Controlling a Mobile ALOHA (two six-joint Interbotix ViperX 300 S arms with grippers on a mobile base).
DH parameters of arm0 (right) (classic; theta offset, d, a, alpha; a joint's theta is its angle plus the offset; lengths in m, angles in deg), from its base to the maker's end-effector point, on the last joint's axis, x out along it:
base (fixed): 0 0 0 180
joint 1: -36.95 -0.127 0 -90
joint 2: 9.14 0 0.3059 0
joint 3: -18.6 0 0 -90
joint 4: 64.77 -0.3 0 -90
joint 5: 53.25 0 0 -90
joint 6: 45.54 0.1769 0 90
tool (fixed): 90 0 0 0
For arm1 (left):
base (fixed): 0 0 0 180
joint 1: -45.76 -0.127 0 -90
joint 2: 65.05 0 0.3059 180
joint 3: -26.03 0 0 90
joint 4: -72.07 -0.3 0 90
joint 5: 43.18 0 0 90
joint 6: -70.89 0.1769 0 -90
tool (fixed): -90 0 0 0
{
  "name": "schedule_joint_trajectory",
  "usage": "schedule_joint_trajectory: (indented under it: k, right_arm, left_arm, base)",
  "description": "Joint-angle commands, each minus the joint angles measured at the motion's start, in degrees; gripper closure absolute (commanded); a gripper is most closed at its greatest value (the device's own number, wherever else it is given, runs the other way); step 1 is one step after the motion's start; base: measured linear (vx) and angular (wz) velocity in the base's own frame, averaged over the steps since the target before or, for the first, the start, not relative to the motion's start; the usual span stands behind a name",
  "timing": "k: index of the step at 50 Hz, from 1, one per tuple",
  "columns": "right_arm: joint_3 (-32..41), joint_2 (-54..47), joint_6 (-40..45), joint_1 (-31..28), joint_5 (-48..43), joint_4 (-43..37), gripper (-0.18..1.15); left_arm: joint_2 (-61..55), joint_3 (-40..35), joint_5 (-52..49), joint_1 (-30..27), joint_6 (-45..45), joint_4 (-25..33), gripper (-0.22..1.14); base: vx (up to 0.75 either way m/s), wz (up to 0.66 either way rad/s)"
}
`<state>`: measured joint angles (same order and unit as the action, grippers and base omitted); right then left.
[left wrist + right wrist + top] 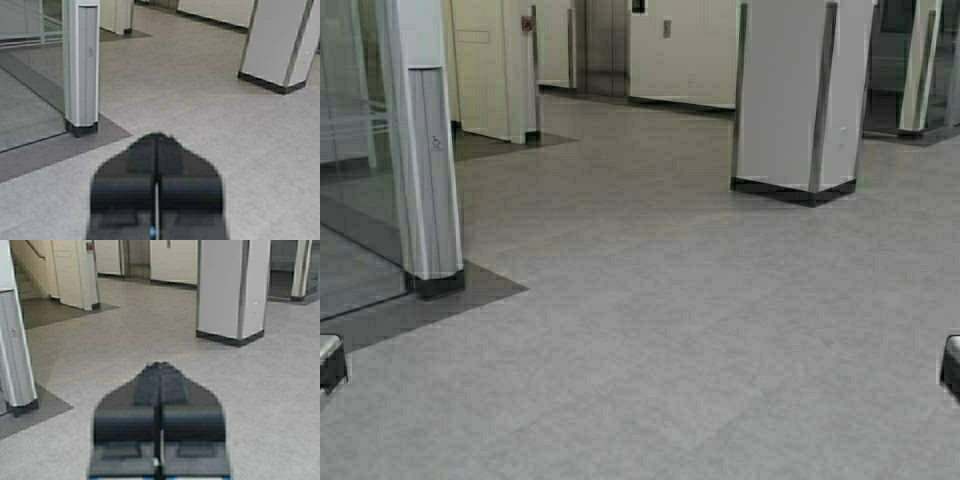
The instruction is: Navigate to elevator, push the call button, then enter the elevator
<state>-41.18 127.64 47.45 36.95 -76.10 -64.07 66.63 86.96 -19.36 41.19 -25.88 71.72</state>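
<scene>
The elevator (605, 45) shows far off at the back of the lobby as steel doors set in a white wall, also seen in the right wrist view (137, 257). The call button (667, 28) is a small grey plate on the wall just right of the doors (169, 244). Both arms are parked low, one at each side. My left gripper (157, 136) is shut with nothing in it and points over the grey floor. My right gripper (160, 365) is shut and empty too, aimed toward the elevator.
A white square pillar (795, 100) with metal corners stands ahead on the right. A grey door post (425, 170) with glass panels and a dark floor strip stands close on the left. Farther back left is a cream door (485, 60). Grey floor (650, 300) lies between.
</scene>
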Motion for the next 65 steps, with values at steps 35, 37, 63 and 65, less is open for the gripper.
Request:
schedule_joint_trajectory:
  k: [35,37,63,65]
  right_arm:
    - [1.58,-1.67,0.18,-0.09,-0.18,0.00,0.93]
    - [1.49,-1.85,0.09,-0.09,-0.18,0.00,0.93]
    - [1.85,-4.75,0.18,-0.09,-0.26,0.00,0.93]
    - [1.93,-4.75,0.18,-0.09,-0.18,0.00,0.93]
  left_arm:
    - [0.53,-1.05,0.44,-0.09,-0.35,-0.09,0.89]
    - [0.44,-1.14,0.44,-0.09,-0.35,-0.09,0.89]
    - [0.79,-0.35,0.44,-0.09,-0.09,-0.18,0.89]
    - [1.32,-0.26,0.44,-0.09,-0.09,-0.09,0.89]
  base:
    - [0.69,-0.13]
    - [0.70,-0.04]
    - [0.74,-0.08]
    - [0.74,-0.18]
